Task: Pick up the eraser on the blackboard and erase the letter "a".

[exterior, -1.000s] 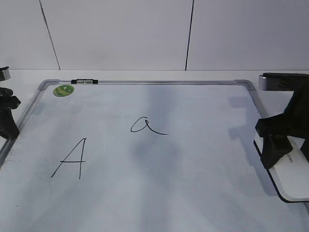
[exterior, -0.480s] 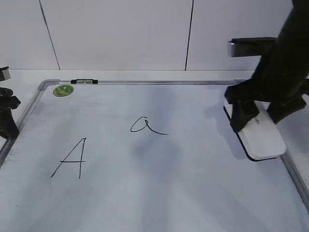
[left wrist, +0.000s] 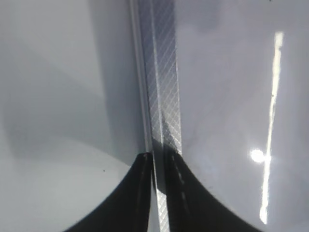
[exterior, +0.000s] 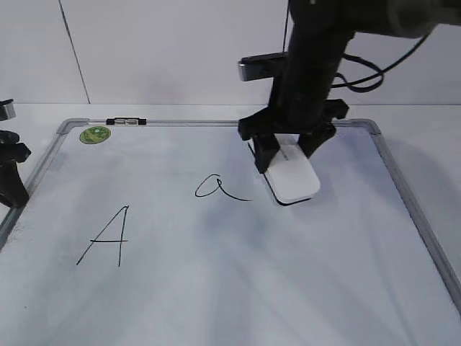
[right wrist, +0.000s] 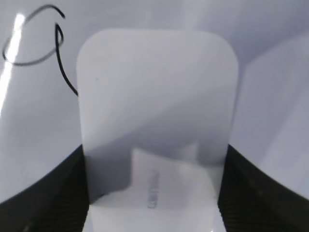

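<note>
My right gripper (exterior: 292,148) is shut on the white eraser (exterior: 292,179) and holds it over the blackboard (exterior: 238,288), just right of the small cursive letter "a" (exterior: 220,187). In the right wrist view the eraser (right wrist: 157,116) fills the space between the jaws (right wrist: 154,193), and the "a" (right wrist: 41,38) shows at the upper left, its tail running under the eraser's edge. I cannot tell whether the eraser touches the board. My left gripper (exterior: 11,169) sits at the board's left edge; in the left wrist view its fingers (left wrist: 159,193) are nearly closed over the grey frame (left wrist: 161,87), with nothing held.
A larger capital "A" (exterior: 108,236) is drawn at the lower left of the board. A round green sticker (exterior: 95,134) and a small black-and-white marker (exterior: 125,122) lie at the board's far left corner. A white wall stands behind the table.
My right gripper has carried the eraser from the board's right edge leftward and away from the front, to just right of the "a". The left arm has not moved.
</note>
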Robot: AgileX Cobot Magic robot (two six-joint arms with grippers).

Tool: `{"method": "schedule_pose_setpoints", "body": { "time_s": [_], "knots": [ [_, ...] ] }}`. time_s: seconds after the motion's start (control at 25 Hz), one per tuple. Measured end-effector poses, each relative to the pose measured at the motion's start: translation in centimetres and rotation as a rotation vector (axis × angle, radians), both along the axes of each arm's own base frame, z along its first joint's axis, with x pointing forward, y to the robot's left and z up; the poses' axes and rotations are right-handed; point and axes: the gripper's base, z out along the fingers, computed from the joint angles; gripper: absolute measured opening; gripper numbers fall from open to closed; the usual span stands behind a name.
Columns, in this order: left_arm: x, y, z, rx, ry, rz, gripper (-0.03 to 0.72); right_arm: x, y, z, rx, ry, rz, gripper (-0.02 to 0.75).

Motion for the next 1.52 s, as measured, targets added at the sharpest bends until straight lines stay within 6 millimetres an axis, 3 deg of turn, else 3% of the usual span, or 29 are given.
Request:
{"method": "schedule_pose_setpoints", "body": {
  "time_s": [0.2,0.48,1.08,1.52],
  "knots": [
    [0.0,0.0,0.0,-0.001,0.0,0.0,0.067,2.0,1.9,-1.7,0.047,0.002,0.002,0.561],
    [0.0,0.0,0.0,-0.001,0.0,0.0,0.067,2.3,2.4,-4.1,0.046,0.054,-0.001,0.561],
    [0.0,0.0,0.0,-0.001,0.0,0.0,0.067,2.3,3.3,-5.0,0.032,0.059,0.021,0.561],
    [0.0,0.0,0.0,-0.001,0.0,0.0,0.067,1.5,5.1,-5.6,-0.037,0.027,0.108,0.561]
  ]
}}
